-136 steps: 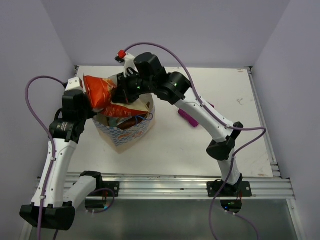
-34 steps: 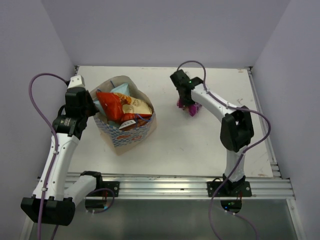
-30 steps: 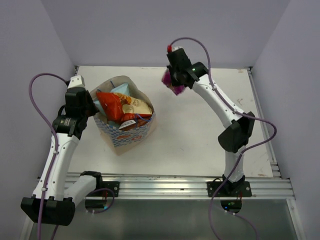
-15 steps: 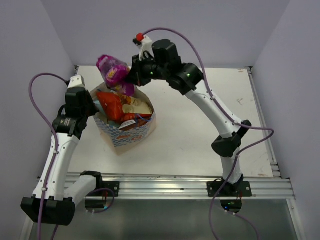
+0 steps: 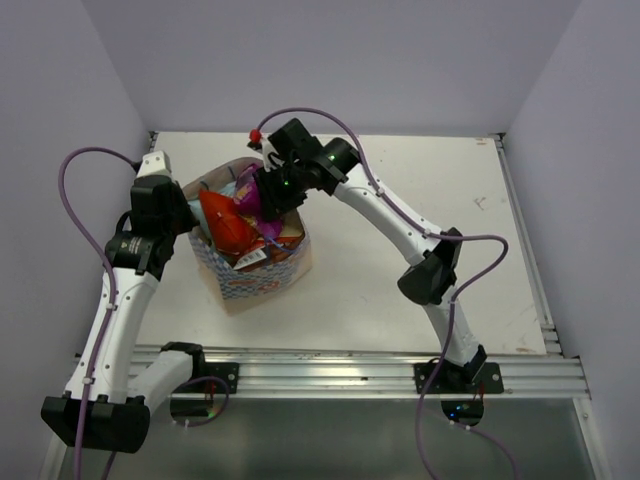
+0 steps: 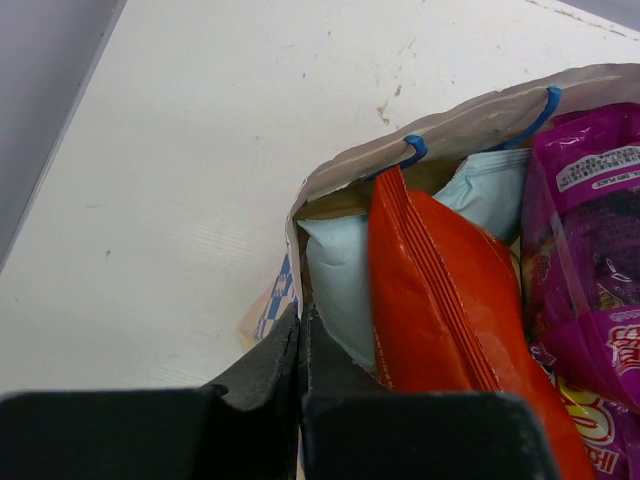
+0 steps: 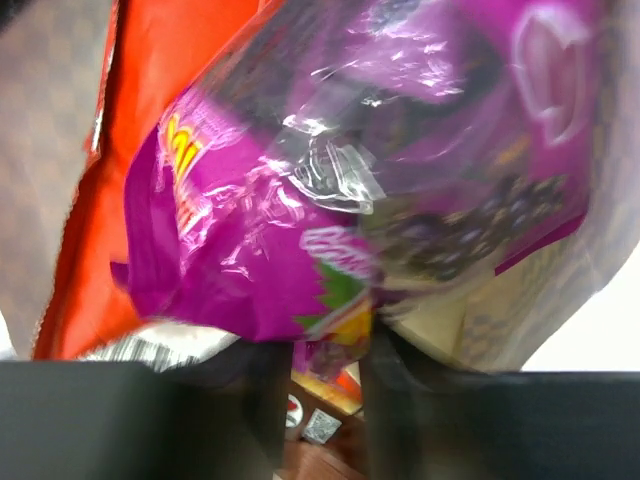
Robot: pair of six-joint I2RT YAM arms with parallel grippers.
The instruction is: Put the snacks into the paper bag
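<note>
Lilac walls close in a white desk (image 5: 400,260), where the paper bag (image 5: 262,275) stands toward the left edge. On its rim the left jaws are pressed together. At the opening hang the right jaws — seemingly letting go of the small purple packet (image 7: 330,200), though that view is blurred. Inside, the red-and-cream chip bag (image 6: 440,290) and light blue chip bag (image 6: 340,290) crowd the space, so a release might leave the packet perched high, free to slide out.

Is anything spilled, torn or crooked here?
Nothing is spilled or torn. The paper bag stands upright but is crammed: the red-and-cream chip bag pokes above its rim, and the purple packet, being released by the right gripper, sits on top. The left gripper pinches the rim.
</note>
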